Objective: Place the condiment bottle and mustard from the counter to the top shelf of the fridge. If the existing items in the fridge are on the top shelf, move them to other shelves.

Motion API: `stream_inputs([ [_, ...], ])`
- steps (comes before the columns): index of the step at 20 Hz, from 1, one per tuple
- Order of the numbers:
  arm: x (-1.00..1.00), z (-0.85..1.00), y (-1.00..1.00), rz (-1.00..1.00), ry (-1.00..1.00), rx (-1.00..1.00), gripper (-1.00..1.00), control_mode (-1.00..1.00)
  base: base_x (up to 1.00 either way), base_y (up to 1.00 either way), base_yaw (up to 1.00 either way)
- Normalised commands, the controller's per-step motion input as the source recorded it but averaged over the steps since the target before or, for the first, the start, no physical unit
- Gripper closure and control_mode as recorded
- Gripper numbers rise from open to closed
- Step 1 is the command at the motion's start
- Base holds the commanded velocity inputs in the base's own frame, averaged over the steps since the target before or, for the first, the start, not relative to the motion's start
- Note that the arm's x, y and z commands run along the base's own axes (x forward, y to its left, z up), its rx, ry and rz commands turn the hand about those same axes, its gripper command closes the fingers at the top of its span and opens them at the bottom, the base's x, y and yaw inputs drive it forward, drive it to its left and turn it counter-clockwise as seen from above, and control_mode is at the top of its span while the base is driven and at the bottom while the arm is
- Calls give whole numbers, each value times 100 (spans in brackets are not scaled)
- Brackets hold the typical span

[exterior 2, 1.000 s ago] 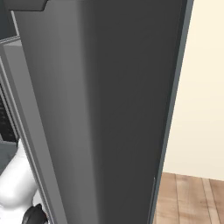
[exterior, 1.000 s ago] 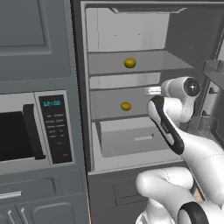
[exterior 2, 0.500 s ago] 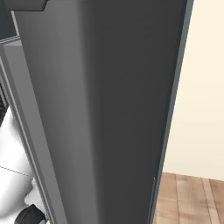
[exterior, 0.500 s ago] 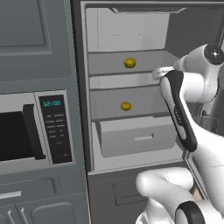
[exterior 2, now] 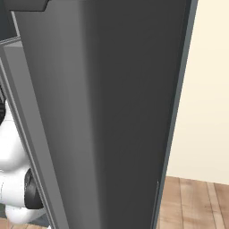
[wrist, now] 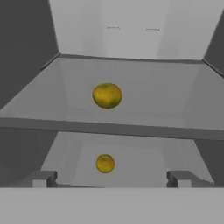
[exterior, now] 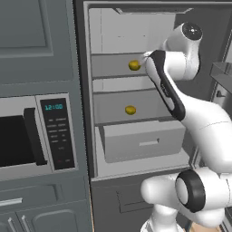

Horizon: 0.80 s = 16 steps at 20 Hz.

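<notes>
From the hand camera I see my gripper spread wide and holding nothing, its fingertips far apart at the bottom. Just beyond them, the front edge of the top shelf crosses the view. One lemon sits on that shelf, near its middle. A second lemon lies on the shelf below. From the left base camera, the fridge stands open, with a microwave to its left.

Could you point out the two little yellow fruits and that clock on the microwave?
upper fruit point(exterior: 134, 65), left base view, its middle
lower fruit point(exterior: 130, 109), left base view, its middle
microwave clock point(exterior: 54, 107), left base view, its lit digits
</notes>
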Motion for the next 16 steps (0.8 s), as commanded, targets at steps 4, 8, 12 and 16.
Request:
stream_inputs([
  [4, 91, -30, 40, 0, 0, 0, -100, -100, 0, 0, 0],
  [8, 94, -29, 12, 0, 1, 0, -100, -100, 0, 0, 0],
  [12, 81, -34, 0, 0, 0, 0, -100, -100, 0, 0, 0],
  [16, 77, -26, 0, 0, 0, 0, -100, -100, 0, 0, 0],
])
